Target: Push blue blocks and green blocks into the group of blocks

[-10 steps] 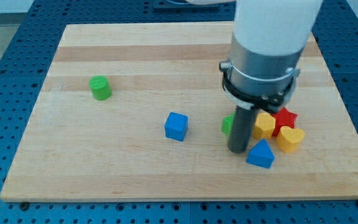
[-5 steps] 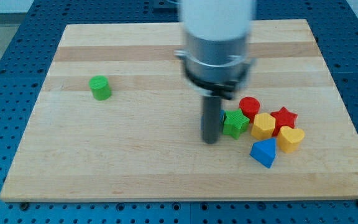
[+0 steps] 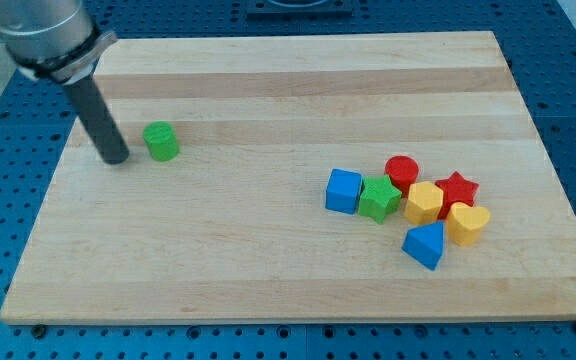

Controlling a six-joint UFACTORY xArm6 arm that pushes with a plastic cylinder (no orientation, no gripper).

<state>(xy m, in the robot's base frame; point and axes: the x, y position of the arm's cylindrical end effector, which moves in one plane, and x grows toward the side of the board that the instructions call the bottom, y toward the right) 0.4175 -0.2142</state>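
In the camera view, you can see my tip [image 3: 115, 158] down on the wooden table [image 3: 268, 290], close to the table's left edge and a bit nearer the top-left corner than the bottom one. It is only a dark rod, so it cannot open or close, and it holds nothing. The green round block [image 3: 162, 141] stands just beside my tip, on the view's right of it, and you can see that the two do not touch. Far over by the table's right edge, toward the bottom-right corner, sits the bunch of blocks. The blue square block [image 3: 344, 190] is at its left end, touching the green star block [image 3: 379, 197]. Next come the red round block [image 3: 402, 172], the yellow block [image 3: 424, 202], the red star block [image 3: 457, 189] and the yellow heart block [image 3: 467, 222]. The blue pointed block [image 3: 424, 245] sits lowest, nearest the bottom edge.
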